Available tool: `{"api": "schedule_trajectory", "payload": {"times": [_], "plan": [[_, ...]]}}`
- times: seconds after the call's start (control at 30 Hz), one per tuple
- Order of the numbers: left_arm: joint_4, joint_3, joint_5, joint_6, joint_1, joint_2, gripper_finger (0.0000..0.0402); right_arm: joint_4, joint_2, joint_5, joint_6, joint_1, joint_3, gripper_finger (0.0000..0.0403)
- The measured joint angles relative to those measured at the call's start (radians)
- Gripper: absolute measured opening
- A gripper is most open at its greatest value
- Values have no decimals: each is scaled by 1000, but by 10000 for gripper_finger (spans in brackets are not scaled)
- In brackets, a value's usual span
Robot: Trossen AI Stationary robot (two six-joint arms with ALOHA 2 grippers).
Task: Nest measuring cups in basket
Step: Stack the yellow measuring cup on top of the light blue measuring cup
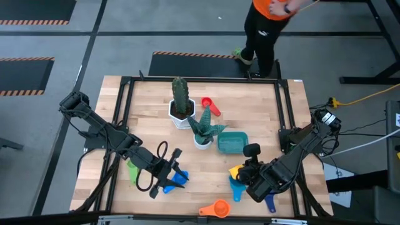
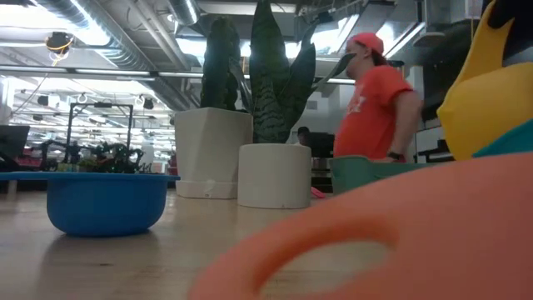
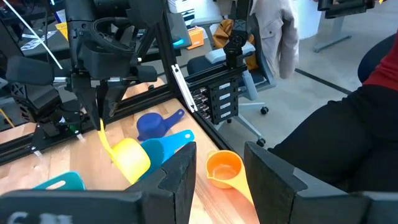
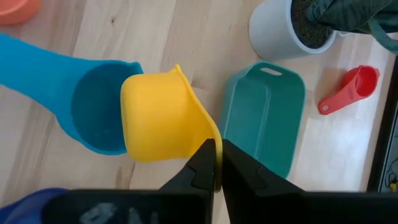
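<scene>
Even overhead light, soft shadows; the low view's near orange cup (image 2: 391, 242) is a blur, ceiling lamps glaring.

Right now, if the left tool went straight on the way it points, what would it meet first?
Probably nothing on the table: it would pass over the orange cup, which shows between the open fingers of the left tool. Depth is hard to judge; the yellow cup sits off to one side.

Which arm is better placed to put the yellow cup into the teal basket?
The right arm. Its tool is shut on the yellow cup by the handle, beside the basket. The left tool is open, farther away.
</scene>
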Motion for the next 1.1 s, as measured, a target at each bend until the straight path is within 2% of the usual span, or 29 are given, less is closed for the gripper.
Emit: {"api": "schedule_trajectory", "payload": {"times": [0.57,1.1], "plan": [[0,0,0,0,0,0,128,1,0,9,-7,0,1,19],[0,0,0,0,0,0,128,-14,0,7,-29,0,90,18]]}}
